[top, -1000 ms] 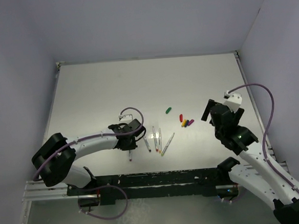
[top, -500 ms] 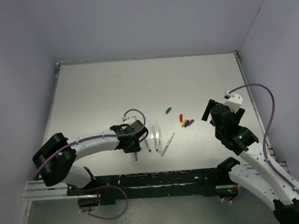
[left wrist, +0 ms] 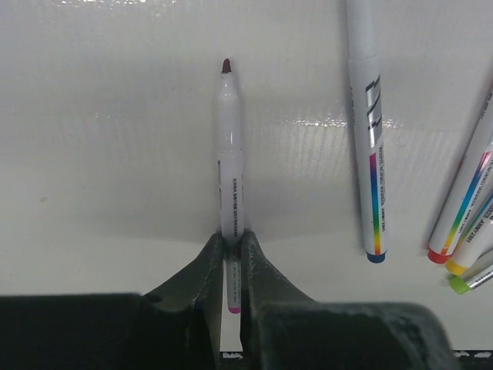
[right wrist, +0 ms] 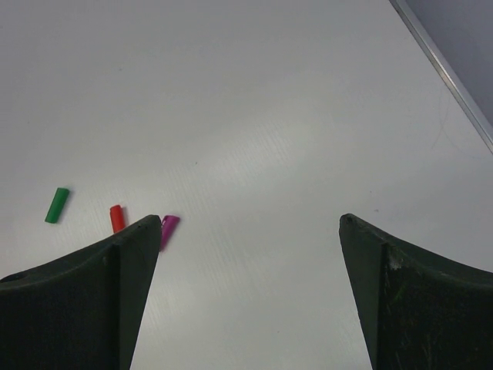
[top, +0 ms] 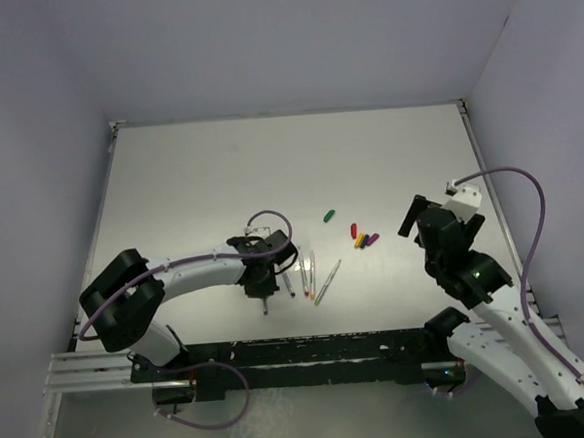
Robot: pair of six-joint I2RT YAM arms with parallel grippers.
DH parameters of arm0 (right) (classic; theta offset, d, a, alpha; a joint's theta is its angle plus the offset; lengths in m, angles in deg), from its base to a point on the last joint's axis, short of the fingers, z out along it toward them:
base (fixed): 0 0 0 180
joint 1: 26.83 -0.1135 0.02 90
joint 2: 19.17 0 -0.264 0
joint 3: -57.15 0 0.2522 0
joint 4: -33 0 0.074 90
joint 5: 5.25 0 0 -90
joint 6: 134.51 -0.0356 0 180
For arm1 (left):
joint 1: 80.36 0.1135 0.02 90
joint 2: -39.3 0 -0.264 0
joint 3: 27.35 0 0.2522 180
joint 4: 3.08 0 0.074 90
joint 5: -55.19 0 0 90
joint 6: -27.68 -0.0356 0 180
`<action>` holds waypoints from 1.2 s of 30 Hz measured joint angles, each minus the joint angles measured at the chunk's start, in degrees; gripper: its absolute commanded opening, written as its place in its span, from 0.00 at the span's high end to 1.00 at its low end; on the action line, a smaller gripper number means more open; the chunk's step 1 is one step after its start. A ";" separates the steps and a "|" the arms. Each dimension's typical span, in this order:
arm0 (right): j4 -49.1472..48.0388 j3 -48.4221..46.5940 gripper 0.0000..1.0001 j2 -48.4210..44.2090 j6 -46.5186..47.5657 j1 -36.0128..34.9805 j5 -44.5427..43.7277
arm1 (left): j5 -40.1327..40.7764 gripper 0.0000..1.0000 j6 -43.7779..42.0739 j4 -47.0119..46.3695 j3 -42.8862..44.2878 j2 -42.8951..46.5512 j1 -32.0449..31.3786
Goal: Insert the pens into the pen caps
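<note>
White left arm low, jaws pinching pen

Our white-shelled, black-jointed left arm folds at its elbow by the left edge and runs its forearm rightward, with the wrist tipped downward. At its end, the dark two-finger left gripper has its jaws pinched almost together on the rear end of a thin pale grey-white marker pen. Our matching right arm climbs from the lower right corner toward the middle. Its dark two-finger right gripper hangs with jaws spread wide and nothing between them.
</note>
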 measured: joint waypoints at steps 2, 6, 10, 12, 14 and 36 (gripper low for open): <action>0.13 -0.07 0.00 -0.57 0.00 0.00 -0.04 | -0.26 1.00 -0.02 0.39 0.61 -0.70 -0.04; 0.15 -0.15 0.07 -1.36 0.02 0.00 -0.13 | -0.70 1.00 -0.11 0.55 0.90 -0.96 -0.02; 0.31 -0.17 0.23 -0.94 0.04 0.00 -0.13 | -0.66 1.00 -1.38 0.39 0.90 -0.76 -0.02; 0.46 -0.17 0.37 -0.33 0.04 0.00 -0.13 | -0.42 1.00 -1.66 0.44 0.87 -0.44 -0.04; 0.50 -0.17 0.52 0.44 0.20 0.00 -0.13 | 0.22 1.00 -1.84 0.68 1.33 0.31 -0.26; 0.11 -2.45 0.56 17.35 -4.68 0.00 4.87 | 8.20 1.00 -8.28 7.39 2.05 5.62 -1.05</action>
